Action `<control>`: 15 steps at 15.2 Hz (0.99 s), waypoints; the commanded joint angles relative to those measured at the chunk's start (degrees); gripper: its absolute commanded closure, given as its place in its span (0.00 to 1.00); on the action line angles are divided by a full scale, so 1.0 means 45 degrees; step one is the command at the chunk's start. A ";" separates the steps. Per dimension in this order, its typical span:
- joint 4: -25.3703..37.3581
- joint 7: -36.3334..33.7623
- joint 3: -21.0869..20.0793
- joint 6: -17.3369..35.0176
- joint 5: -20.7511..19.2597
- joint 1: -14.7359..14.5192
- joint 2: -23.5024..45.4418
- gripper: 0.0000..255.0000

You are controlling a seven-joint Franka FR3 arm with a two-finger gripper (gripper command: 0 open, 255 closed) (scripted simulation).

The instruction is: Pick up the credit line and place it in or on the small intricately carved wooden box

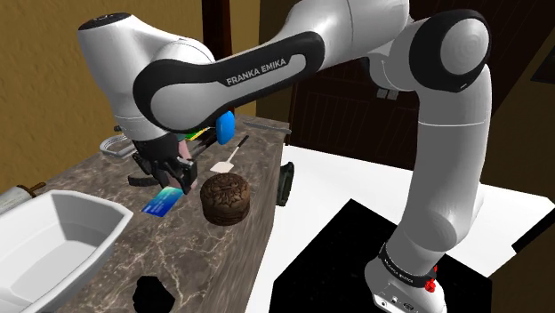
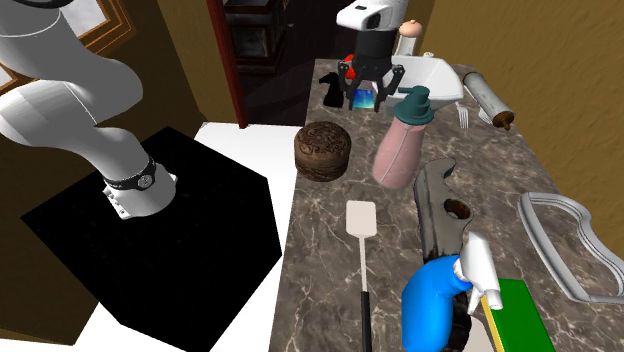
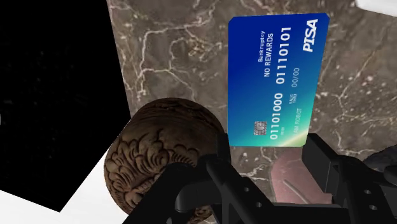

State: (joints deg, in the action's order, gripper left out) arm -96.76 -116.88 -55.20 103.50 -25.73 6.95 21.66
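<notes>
Zero steps confirmed: gripper (image 1: 178, 180) over blue card (image 3: 275, 76) at the shoulder view's centre-left (grasp: cannot tell); card not yet on carved box (image 1: 224, 197) beside it.

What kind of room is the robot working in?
Most likely a kitchen. The arm reaches over a dark marbled countertop with a white tub standing on it, and cooking tools lie on the counter: a spatula and a rolling pin.
</notes>
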 commanded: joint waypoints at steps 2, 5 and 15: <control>0.0369 0.0126 -0.0075 -0.0429 0.0142 -0.0007 -0.0123 1.00; 0.0780 0.0256 -0.0134 -0.0879 0.0259 -0.0028 -0.0223 1.00; -0.0618 0.2195 -0.0694 -0.0707 0.2236 0.2263 -0.2801 1.00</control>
State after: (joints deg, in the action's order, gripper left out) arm -96.72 -109.48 -57.77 99.05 -18.30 14.10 12.41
